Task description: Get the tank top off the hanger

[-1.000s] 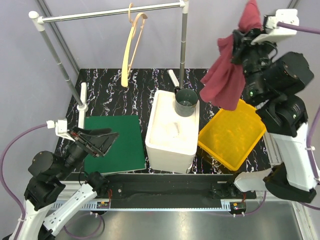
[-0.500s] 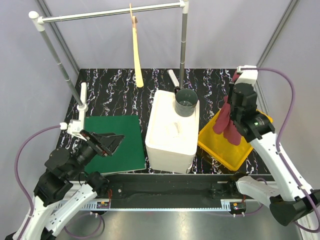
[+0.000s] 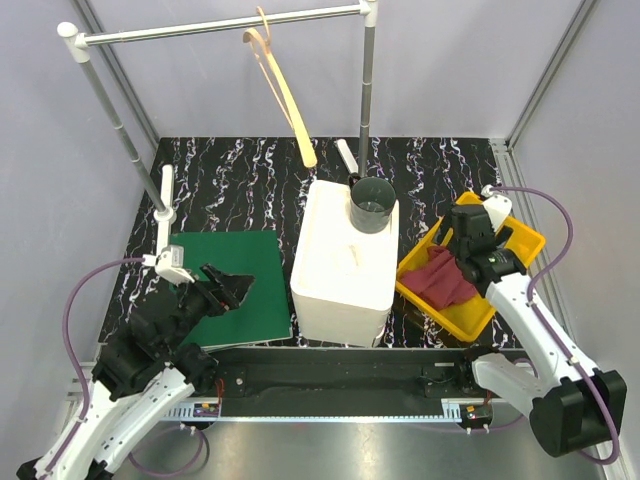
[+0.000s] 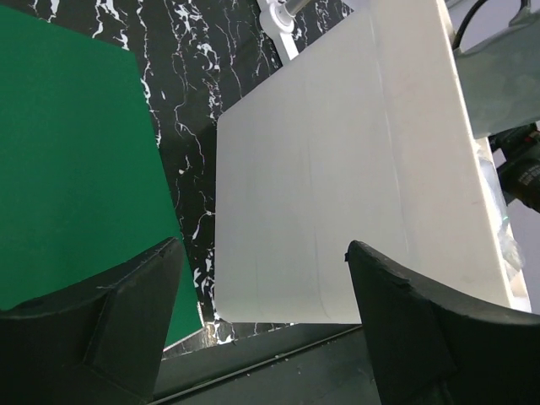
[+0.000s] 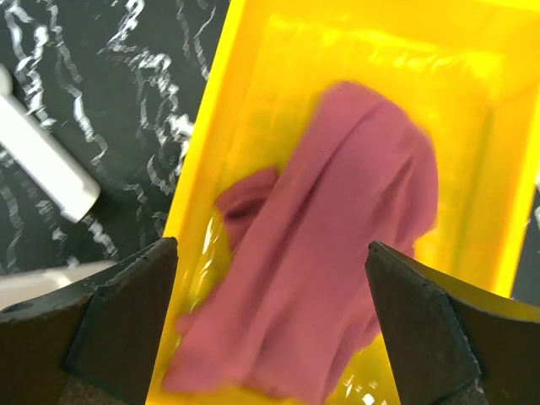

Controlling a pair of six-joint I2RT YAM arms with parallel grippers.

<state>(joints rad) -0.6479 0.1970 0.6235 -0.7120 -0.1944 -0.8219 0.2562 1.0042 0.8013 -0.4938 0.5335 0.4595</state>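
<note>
The tank top (image 5: 337, 253) lies crumpled in the yellow tray (image 3: 522, 238), well apart from the hanger (image 3: 285, 100) on the rail (image 3: 200, 27). The right gripper (image 5: 270, 246) above it has wide fingers and holds nothing. The left gripper (image 4: 263, 246) is wide too.

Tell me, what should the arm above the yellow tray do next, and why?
Probably lift the right gripper straight up and away: its jaws are open, the tank top lies loose in the yellow tray, and the hanger hangs bare.
</note>
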